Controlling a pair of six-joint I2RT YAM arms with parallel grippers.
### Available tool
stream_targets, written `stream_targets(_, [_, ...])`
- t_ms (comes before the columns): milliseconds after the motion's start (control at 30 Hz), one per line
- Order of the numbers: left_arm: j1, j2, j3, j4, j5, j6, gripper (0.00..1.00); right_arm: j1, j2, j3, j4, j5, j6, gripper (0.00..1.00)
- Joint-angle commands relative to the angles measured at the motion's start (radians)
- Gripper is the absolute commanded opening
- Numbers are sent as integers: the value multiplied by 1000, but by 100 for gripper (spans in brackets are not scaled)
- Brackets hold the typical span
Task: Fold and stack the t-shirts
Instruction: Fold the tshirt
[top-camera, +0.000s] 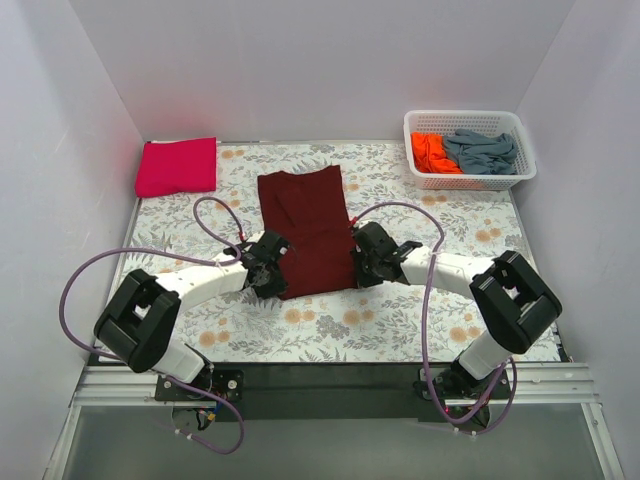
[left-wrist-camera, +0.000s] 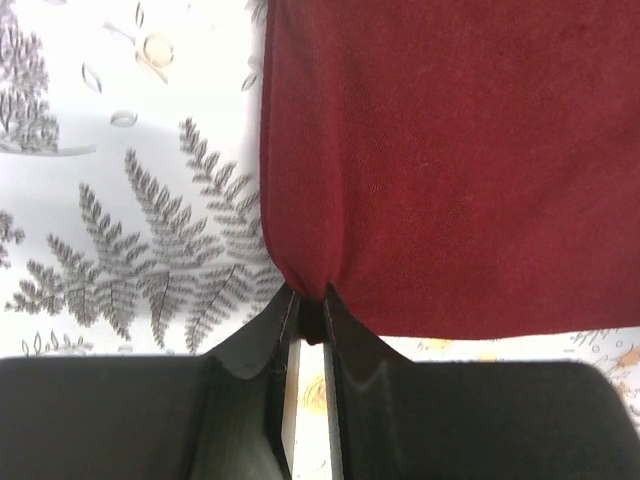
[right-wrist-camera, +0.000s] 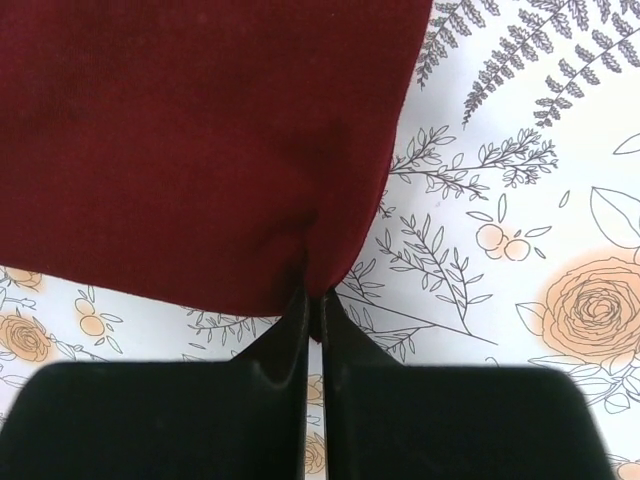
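We see the maroon shirt (top-camera: 308, 225) gripped at its near corners by the left pincer (left-wrist-camera: 311, 305) and right pincer (right-wrist-camera: 314, 300).

The dark maroon cloth t-shirt (top-camera: 310, 230) lies flat, folded narrow, left of the white plastic lattice basket (top-camera: 470, 182). The folded magenta-pink cloth t-shirt (top-camera: 178, 166) lies farther left. The crumpled orange t-shirt (top-camera: 430, 152) and grey-blue t-shirt (top-camera: 482, 150) lie inside this basket.

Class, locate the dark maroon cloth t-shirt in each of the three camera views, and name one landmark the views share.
Top external: dark maroon cloth t-shirt lies flat at centre.
Left wrist: fills the upper right; corner pinched by left gripper.
Right wrist: fills the upper left; corner pinched by right gripper.
Shared landmark: the floral-patterned table cloth beneath it.
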Motion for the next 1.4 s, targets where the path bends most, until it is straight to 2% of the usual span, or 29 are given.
stream_targets(0, [-10, -29, -44, -152, 46, -12, 0, 13, 67, -139, -271, -46, -22, 1])
stream_targets(167, [-79, -152, -55, -279, 120, -70, 0, 28, -69, -188, -438, -93, -39, 1])
stream_targets(333, [-235, -308, -70, -469, 157, -238, 0, 66, -302, -219, -646, -193, -21, 1])
stream_targets(367, [-283, -366, -81, -487, 201, -266, 0, 80, -335, -214, -727, -204, -18, 1])
stream_targets(467, [-352, -453, -95, -512, 261, -331, 0, 85, -451, -181, -829, -222, -10, 1])
stream_targets(567, [-352, -459, -23, -550, 232, -294, 0, 85, -505, -75, -906, -185, -13, 1])
stream_targets(600, [-351, -447, 59, -567, 179, -285, 0, 85, -490, -35, -944, -162, -18, 1])
stream_targets(633, [-348, -433, 97, -599, 142, -274, 0, 85, -479, 55, -961, -112, -32, 1])
stream_targets(700, [-314, -398, 195, -616, 90, -219, 0, 76, -439, 135, -978, -49, -47, 1])
stream_targets(833, [-194, -359, 285, -572, 95, -106, 0, 43, -355, 298, -981, -1, -99, 1])
stream_targets(967, [-86, -327, 322, -525, 109, -32, 0, 10, -271, 419, -978, 34, -163, 1])
stream_targets(1367, [97, -204, 353, -383, 187, 104, 0, -110, -31, 726, -934, 43, -283, 1])
